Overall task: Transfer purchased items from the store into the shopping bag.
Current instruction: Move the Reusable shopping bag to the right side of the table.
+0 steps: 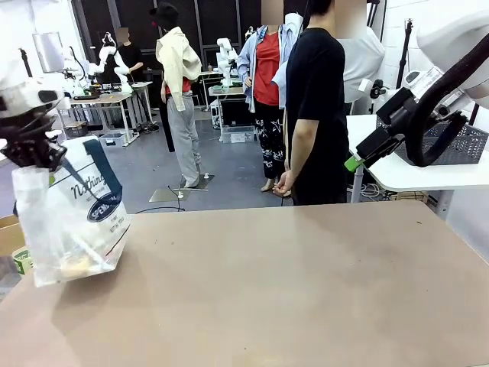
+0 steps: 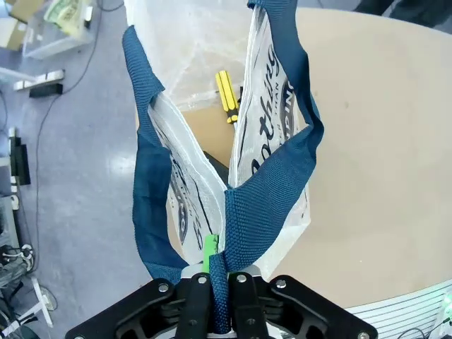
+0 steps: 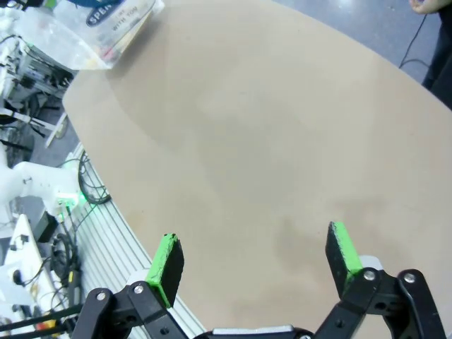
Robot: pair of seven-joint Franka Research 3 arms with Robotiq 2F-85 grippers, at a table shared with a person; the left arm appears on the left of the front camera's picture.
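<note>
We have the bag (image 1: pixel 72 222) at the table's (image 1: pixel 290 283) left edge, hanging from the left gripper (image 2: pixel 220 279). Its jaws are clamped on the navy strap handles (image 2: pixel 244 226), both bunched together between the fingers. Bag bottom looks to be resting on or just at the table edge; we can't tell if it's fully lifted.

Right gripper (image 3: pixel 258 258) is wide open with nothing in it, raised above the bare tabletop, well apart from the bag.

Contents: looking down the mouth from the left wrist view we see a yellow-and-black piece (image 2: pixel 226 95) and a brown flat packet (image 2: pixel 208 131) under it. From the front, yellowish stuff sits at the bottom corner. A dark lattice basket (image 1: pixel 458 145) sits on the white table behind the right arm.

Handling, our read:
- Bag is thin soft film, no stiffness. It sags and swings and won't stand by itself.
- Load looks light; the webbing isn't straining.
- Film is slick and would tear or slip under pads. The woven strap is the only sound grip point, and we're already on it.
- With both straps pinched together the mouth narrows, so dropping more in would likely need the sides spread.
- Move slowly; contents can shift to one corner and tip it.
</note>
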